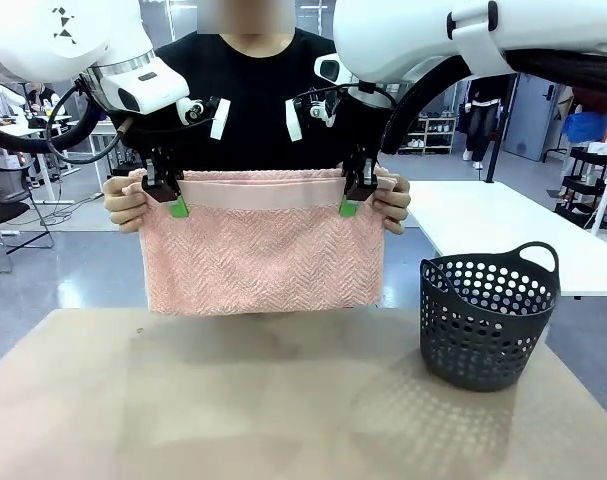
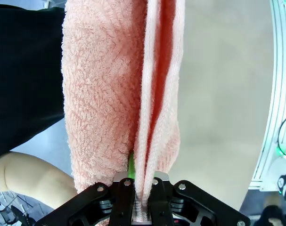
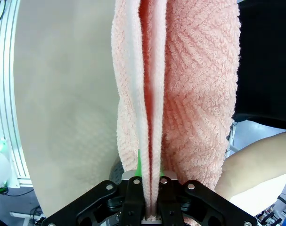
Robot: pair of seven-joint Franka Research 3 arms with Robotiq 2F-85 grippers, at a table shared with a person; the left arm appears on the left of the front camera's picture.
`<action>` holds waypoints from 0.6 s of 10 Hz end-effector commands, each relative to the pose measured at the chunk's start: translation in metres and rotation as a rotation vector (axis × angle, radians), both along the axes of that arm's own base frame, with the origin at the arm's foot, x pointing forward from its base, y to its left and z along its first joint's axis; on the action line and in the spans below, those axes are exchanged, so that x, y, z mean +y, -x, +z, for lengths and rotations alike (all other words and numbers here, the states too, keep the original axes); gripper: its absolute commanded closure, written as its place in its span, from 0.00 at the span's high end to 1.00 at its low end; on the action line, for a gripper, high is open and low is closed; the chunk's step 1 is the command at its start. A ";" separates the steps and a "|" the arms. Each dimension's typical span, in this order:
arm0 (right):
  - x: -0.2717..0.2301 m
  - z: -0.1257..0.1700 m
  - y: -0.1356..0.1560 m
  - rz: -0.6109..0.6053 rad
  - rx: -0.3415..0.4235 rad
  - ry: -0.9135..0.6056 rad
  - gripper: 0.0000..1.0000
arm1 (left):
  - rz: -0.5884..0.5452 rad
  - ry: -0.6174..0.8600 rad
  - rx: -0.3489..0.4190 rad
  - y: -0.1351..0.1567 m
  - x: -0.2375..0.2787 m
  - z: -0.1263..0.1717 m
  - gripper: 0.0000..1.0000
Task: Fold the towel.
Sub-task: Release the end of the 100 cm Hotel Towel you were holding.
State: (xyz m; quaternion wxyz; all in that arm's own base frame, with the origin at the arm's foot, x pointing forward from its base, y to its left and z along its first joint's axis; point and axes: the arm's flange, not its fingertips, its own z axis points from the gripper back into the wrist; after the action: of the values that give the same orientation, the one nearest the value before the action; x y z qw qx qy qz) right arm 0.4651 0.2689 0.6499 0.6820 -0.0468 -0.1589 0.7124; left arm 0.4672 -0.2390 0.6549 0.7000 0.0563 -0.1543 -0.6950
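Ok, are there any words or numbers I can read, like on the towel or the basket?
No text can be read.
The towel and the basket carry no print.
The black mark on the left arm is a shape, not letters.
The white tags look blank.

Both arms are glossy white with rounded shells. The left arm [image 1: 53, 35] bears a black geometric mark and a silver wrist ring, and the right arm [image 1: 413, 35] carries a thick black hose [image 1: 423, 100]. Thin black cables [image 1: 55, 135] loop beside the left wrist. White tags [image 1: 220, 118] hang near each wrist. The left tool [image 1: 178, 207] and right tool [image 1: 349, 206] are black with green pads and silver screws [image 2: 100, 189]. The person [image 1: 253, 90] wears a black top.
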 end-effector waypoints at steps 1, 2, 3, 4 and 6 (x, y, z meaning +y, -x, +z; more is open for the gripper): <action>-0.002 0.001 -0.001 -0.001 -0.001 0.000 0.00 | 0.004 0.000 -0.002 -0.001 0.002 0.001 0.00; -0.002 0.001 -0.001 -0.001 -0.001 0.000 0.00 | 0.004 0.000 -0.002 -0.001 0.002 0.001 0.00; -0.002 0.001 -0.001 -0.001 -0.001 0.000 0.00 | 0.004 0.000 -0.002 -0.001 0.002 0.001 0.00; -0.002 0.001 -0.001 -0.001 -0.001 0.000 0.00 | 0.004 0.000 -0.002 -0.001 0.002 0.001 0.00; -0.001 0.000 0.001 0.001 -0.003 -0.002 0.34 | -0.004 -0.013 -0.015 0.000 0.000 0.001 0.40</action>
State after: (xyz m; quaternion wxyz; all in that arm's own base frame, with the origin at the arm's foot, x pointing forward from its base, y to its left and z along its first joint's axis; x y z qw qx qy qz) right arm 0.4651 0.2689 0.6499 0.6820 -0.0468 -0.1589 0.7124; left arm 0.4671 -0.2391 0.6549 0.6997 0.0566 -0.1543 -0.6953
